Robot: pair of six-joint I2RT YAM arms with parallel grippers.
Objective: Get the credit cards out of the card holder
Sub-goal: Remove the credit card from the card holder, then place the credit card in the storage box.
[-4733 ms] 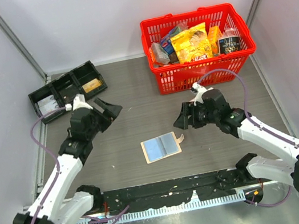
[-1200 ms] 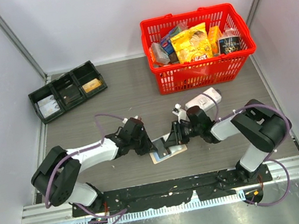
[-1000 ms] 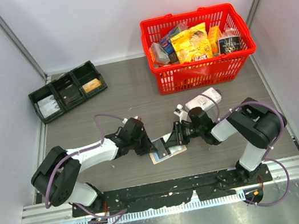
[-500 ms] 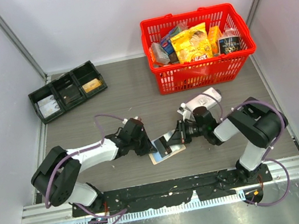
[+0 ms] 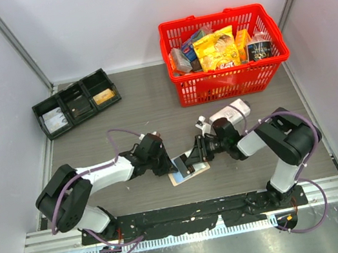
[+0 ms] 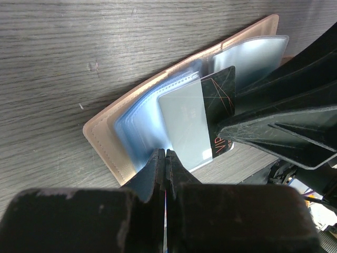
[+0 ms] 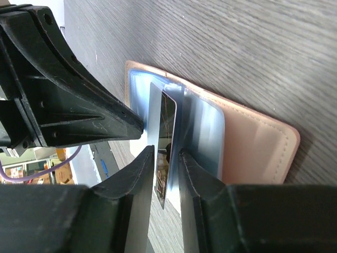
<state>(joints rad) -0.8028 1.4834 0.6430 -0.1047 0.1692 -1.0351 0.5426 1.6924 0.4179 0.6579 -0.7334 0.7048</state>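
Plainly we are mid-way through drawing out a card: the flat tan card holder (image 5: 179,179), with blue and grey plastic sleeves, lies open on the grey wood-grain table (image 5: 122,118), near the front edge between the two arms. The left gripper (image 6: 165,154) is clenched, its fingertips pressed together on the near edge of a clear sleeve, pinning the card holder down. The right gripper (image 7: 165,152) straddles a black card with thin gold lines (image 6: 222,97) that stands partly out of its sleeve. Seen edge-on, the jaws are still closing on it, though we cannot be sure the pads bite. Next, we judge, comes a straight pull along the sleeve's opening, away from the left gripper, with the left bracing against the drag.
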